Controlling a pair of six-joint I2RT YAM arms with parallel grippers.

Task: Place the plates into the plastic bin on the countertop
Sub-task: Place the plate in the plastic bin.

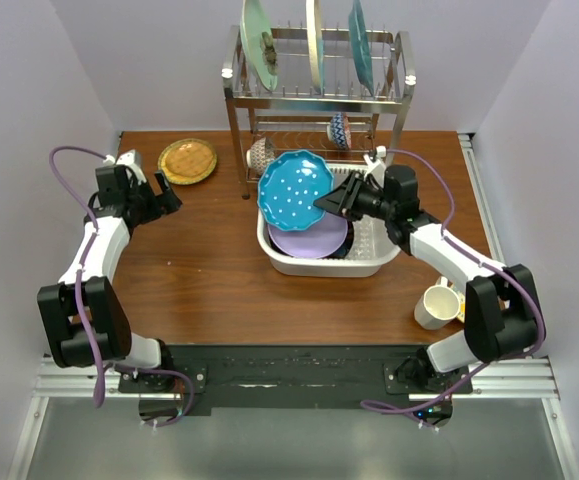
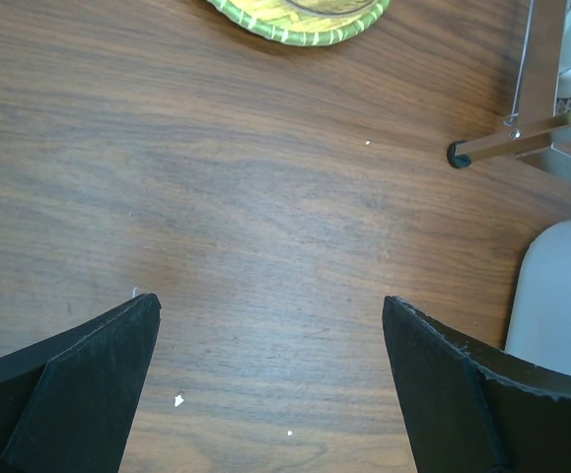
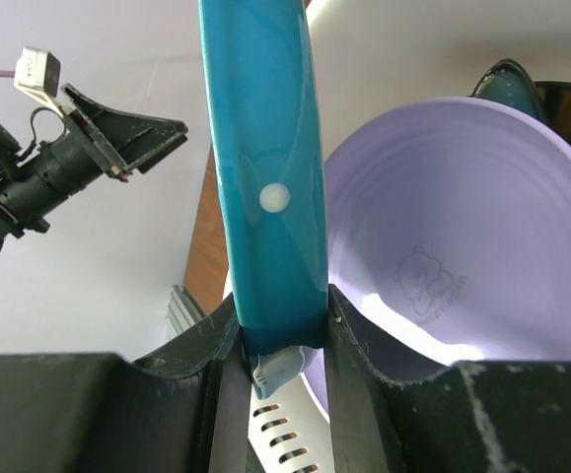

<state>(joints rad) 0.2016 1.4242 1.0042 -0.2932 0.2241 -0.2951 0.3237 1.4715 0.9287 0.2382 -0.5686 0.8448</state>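
Note:
My right gripper [image 1: 331,203] is shut on the rim of the blue dotted plate [image 1: 291,189], holding it tilted over the left part of the white plastic bin [image 1: 377,262]. In the right wrist view the plate's blue edge [image 3: 265,177] stands pinched between my fingers [image 3: 364,394]. A lavender plate [image 1: 309,240] lies in the bin, also in the right wrist view [image 3: 463,236]. An amber patterned plate [image 1: 187,160] lies on the countertop [image 1: 219,280] at the back left. My left gripper [image 1: 167,196] is open and empty, just left of and nearer than it.
A steel wire rack [image 1: 319,95] stands at the back holding three big plates upright, with bowls on its lower shelf. A white mug [image 1: 436,306] stands at the front right. The rack's foot [image 2: 458,155] and the bin's corner [image 2: 561,296] show in the left wrist view.

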